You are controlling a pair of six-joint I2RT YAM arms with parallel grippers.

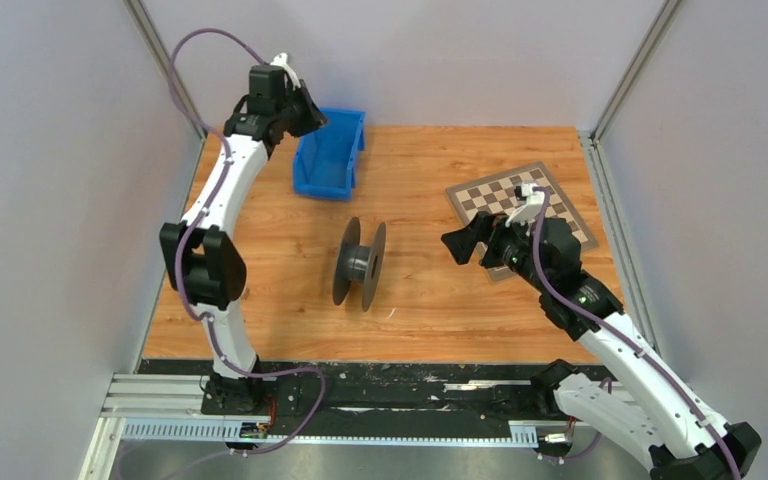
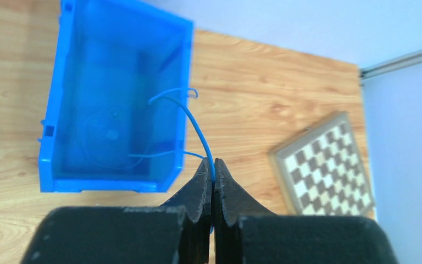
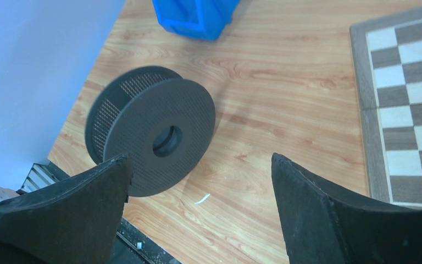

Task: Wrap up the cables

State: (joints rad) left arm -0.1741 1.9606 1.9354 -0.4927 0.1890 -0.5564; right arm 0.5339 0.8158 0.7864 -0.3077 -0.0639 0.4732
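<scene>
Cable [image 2: 198, 129] is pinched at the very tips of our left gripper [image 2: 214, 171], jaws shut tight on it. From there it arcs into the blue bin [image 2: 52, 137] and loops inside. Our right gripper [image 3: 200, 158] is spread wide, holding nothing, hovering near the black spool [image 3: 143, 132], with the chessboard [image 3: 406, 99] close by.

Wooden table [image 1: 420, 180] bears blue bin [image 1: 322, 186], black spool [image 1: 360, 263], chessboard [image 1: 490, 195].
</scene>
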